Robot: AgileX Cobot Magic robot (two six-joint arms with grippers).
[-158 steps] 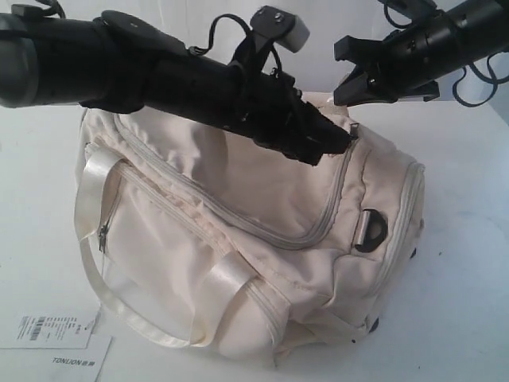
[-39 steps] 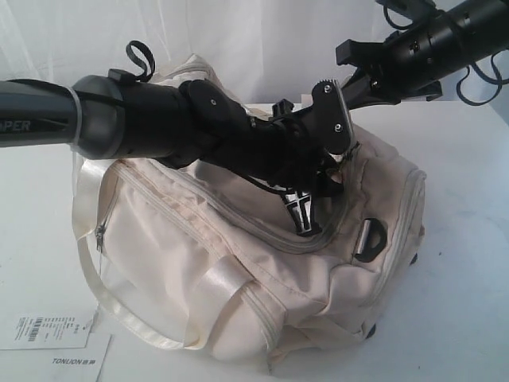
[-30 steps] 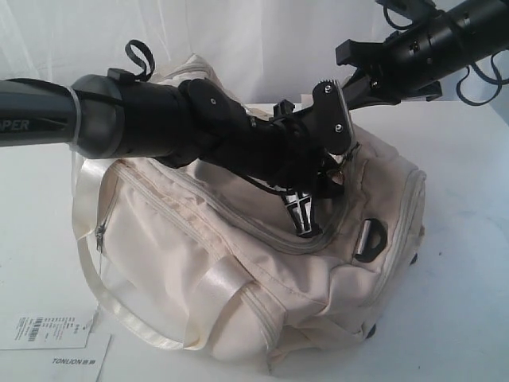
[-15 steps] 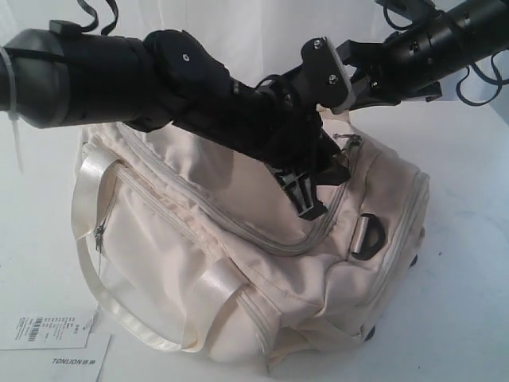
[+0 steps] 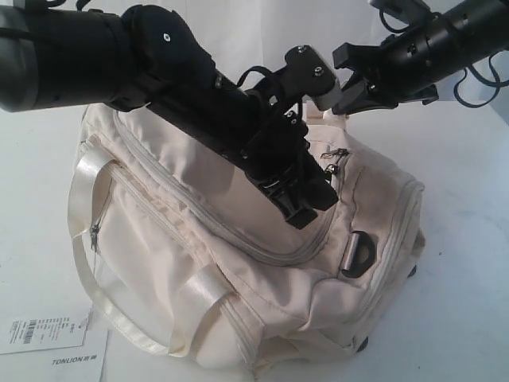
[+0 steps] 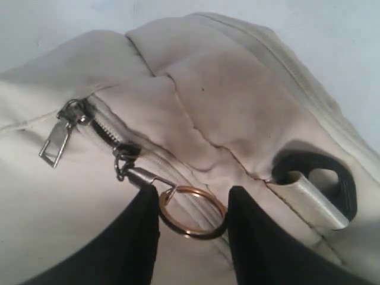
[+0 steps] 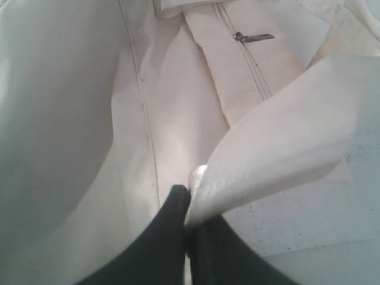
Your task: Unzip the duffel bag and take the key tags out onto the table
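The cream duffel bag (image 5: 199, 239) lies on the white table (image 5: 461, 239) with its top zipper mostly closed. My left gripper (image 5: 306, 211) reaches down onto the bag's top near the right end. In the left wrist view its fingers (image 6: 193, 202) press both sides of a copper ring (image 6: 196, 235) chained to the zipper slider (image 6: 74, 113). My right gripper (image 5: 342, 95) is at the bag's far top edge. In the right wrist view it (image 7: 189, 205) is shut on a fold of the bag's cream fabric (image 7: 279, 136). The key tags are hidden.
A black strap ring (image 5: 358, 253) sits on the bag's right end, close to the left fingers (image 6: 320, 172). White paper price tags (image 5: 48, 334) lie on the table at the front left. The left arm crosses above the bag's top.
The left arm has moved down and its wrist has turned, still over the zipper end. The bag's right end has shifted slightly left. The right gripper has stayed put.
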